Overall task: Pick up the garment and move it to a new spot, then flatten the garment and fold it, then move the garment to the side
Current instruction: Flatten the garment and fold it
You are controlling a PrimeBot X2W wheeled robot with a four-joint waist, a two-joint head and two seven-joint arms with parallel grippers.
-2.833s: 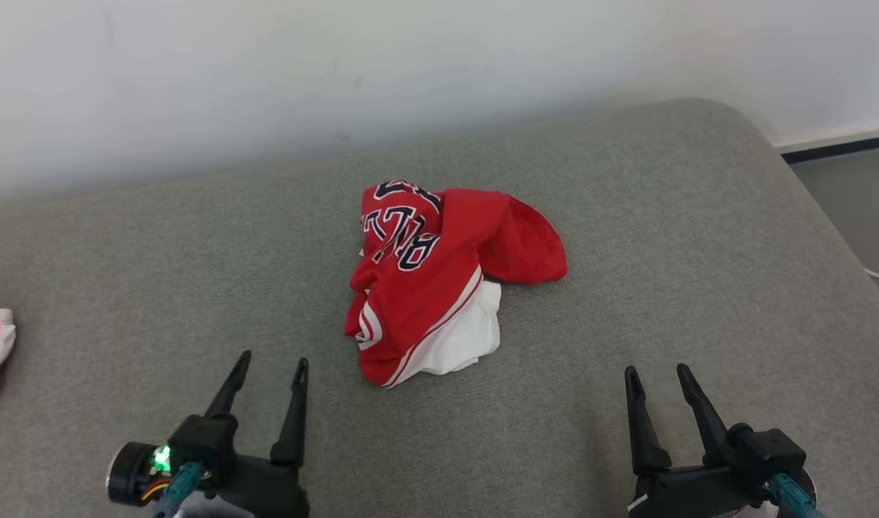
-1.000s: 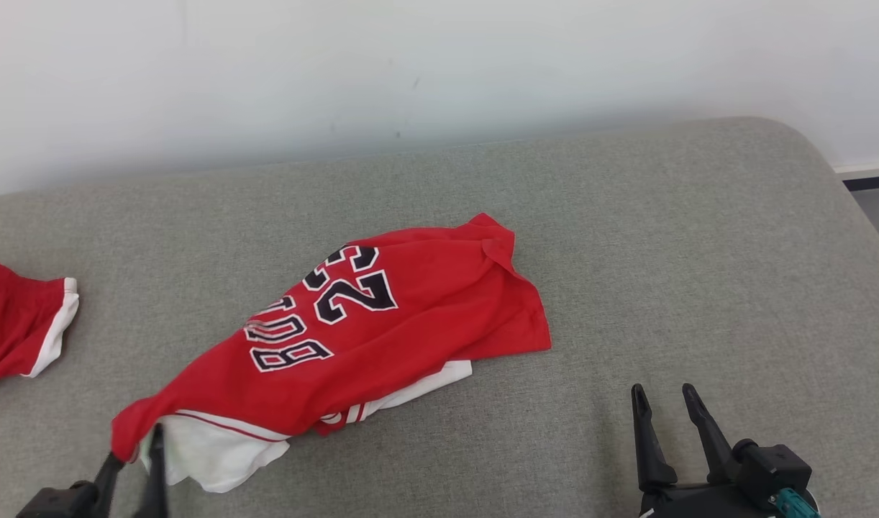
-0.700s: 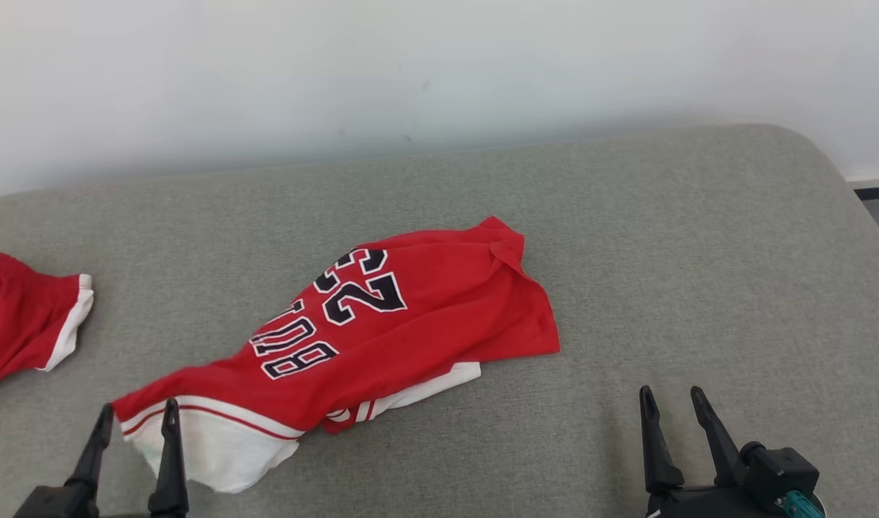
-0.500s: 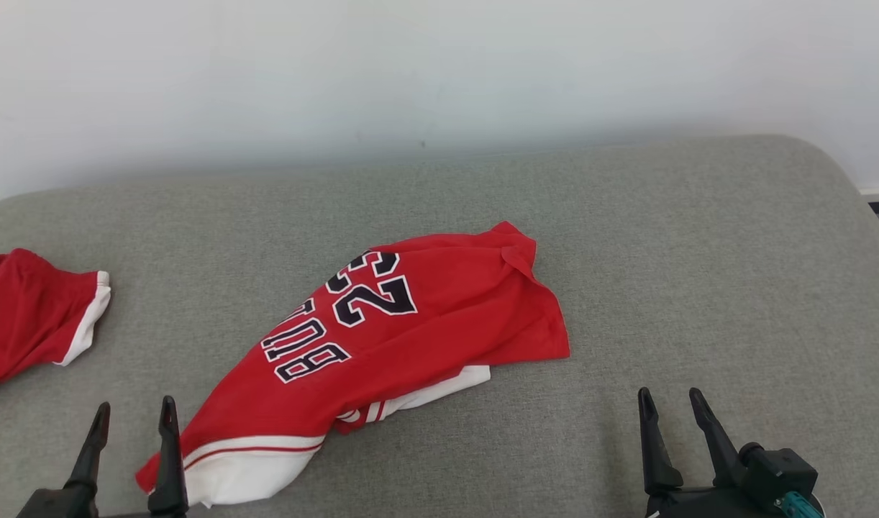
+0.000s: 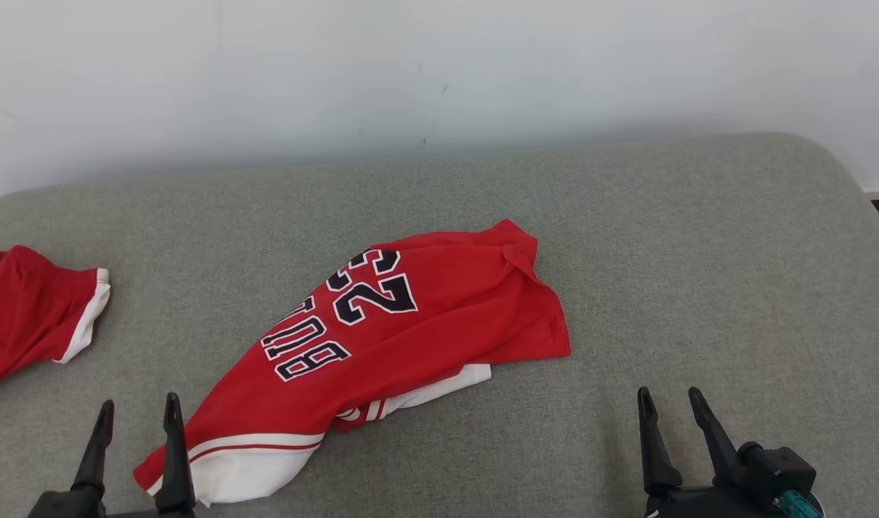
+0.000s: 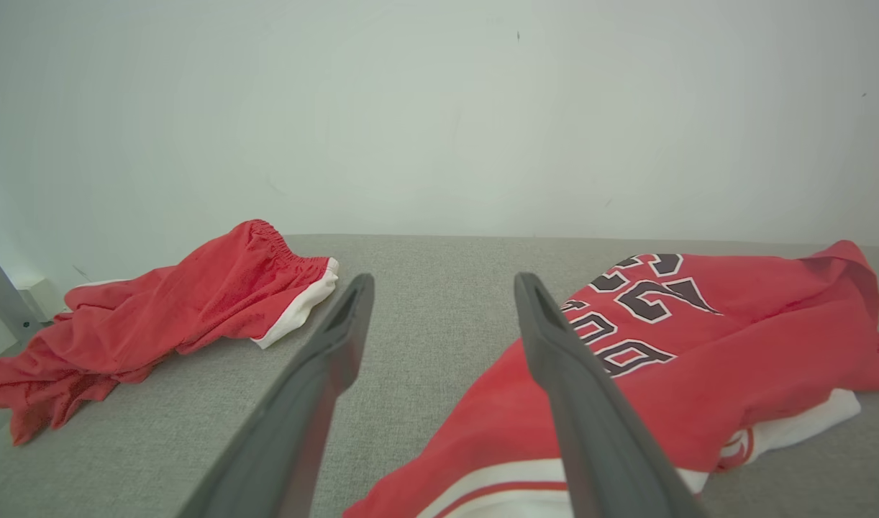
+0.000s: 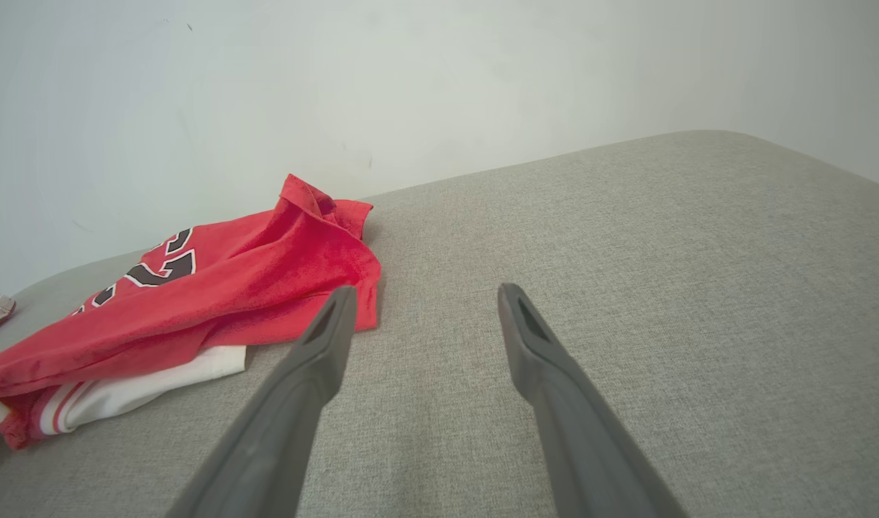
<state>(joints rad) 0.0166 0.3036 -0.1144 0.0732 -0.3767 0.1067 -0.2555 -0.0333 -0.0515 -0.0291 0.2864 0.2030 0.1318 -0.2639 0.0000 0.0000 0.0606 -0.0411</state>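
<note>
You have nothing in hand right now: the left gripper (image 5: 139,401) stands with its two dark fingers spread and empty at the lower left, and the right gripper (image 5: 668,392) is likewise released, with bare fabric between its fingers. The red jersey (image 5: 411,324) lies free on the grey cushion (image 5: 698,237), roughly at its middle and slanting from the far right down toward your left arm. Its near hem ends just beside the left gripper's inner finger. From the left wrist camera that finger runs across the cloth, but you cannot tell whether it touches. The right gripper sits well apart from the jersey's right edge. Whether this is already the new spot the pictures alone do not settle. What looks plain is that flattening, folding and the final move to the side are all ahead of you. The jersey is stretched out lengthwise yet far from flat: it is doubled over itself, with the dark white-edged "23" and lettering facing up. A white layer pokes out beneath the near edge, a striped white band shows at the hem, and a small flap is turned over at the far corner. A separate pair of red shorts (image 5: 37,316) with white trim lies at the cushion's left end, well away.
</note>
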